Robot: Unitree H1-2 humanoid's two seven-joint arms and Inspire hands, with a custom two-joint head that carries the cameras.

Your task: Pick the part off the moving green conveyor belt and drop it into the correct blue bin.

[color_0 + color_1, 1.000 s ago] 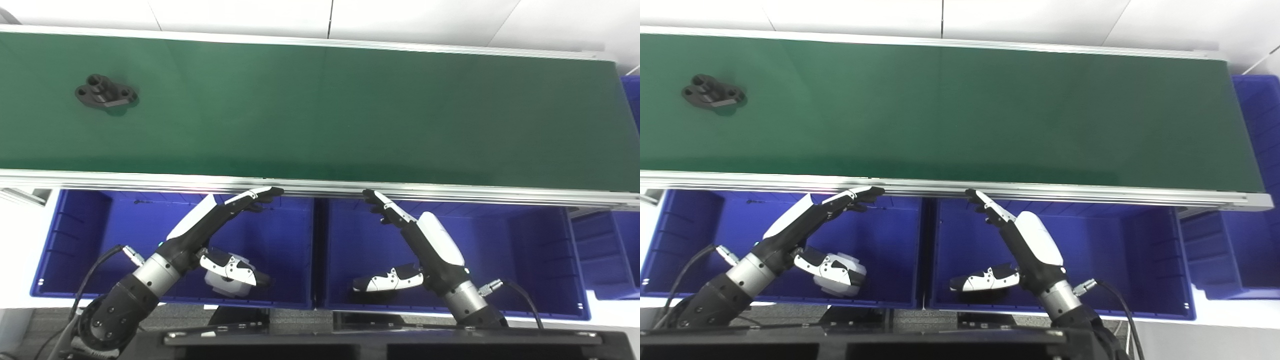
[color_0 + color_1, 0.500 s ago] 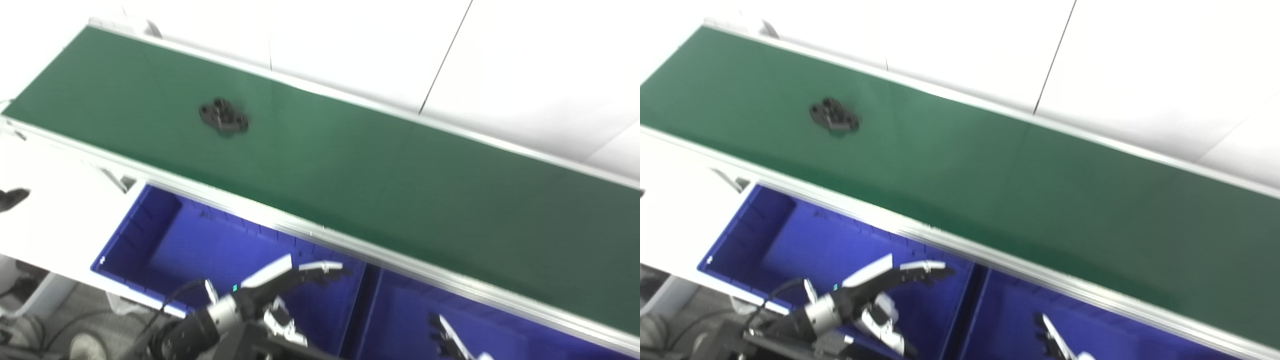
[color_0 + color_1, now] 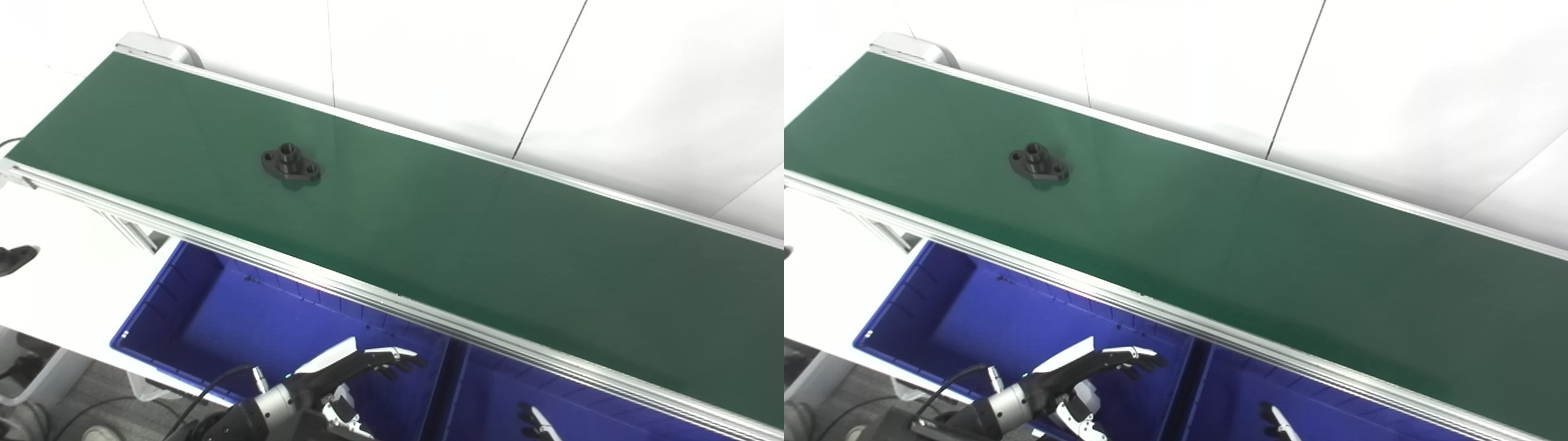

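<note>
Part, a black flanged metal fitting with a raised centre boss (image 3: pixel 291 165), is lying on the long green conveyor belt (image 3: pixel 465 245) toward its left end, touched by nothing. Left hand (image 3: pixel 352 364) is hovering over the left blue plastic bin (image 3: pixel 184 288), fingers spread and empty, well apart from the part. Right hand (image 3: pixel 536 422) is showing only fingertips at the bottom edge over the right blue bin (image 3: pixel 484 398); cannot tell its state.

black part (image 3: pixel 291 167), green belt (image 3: pixel 465 245), blue bins (image 3: pixel 245 318)

Black part (image 3: pixel 291 166) on green conveyor belt (image 3: pixel 490 245), left robot hand (image 3: pixel 349 370) spread over blue bin (image 3: pixel 184 288)
</note>
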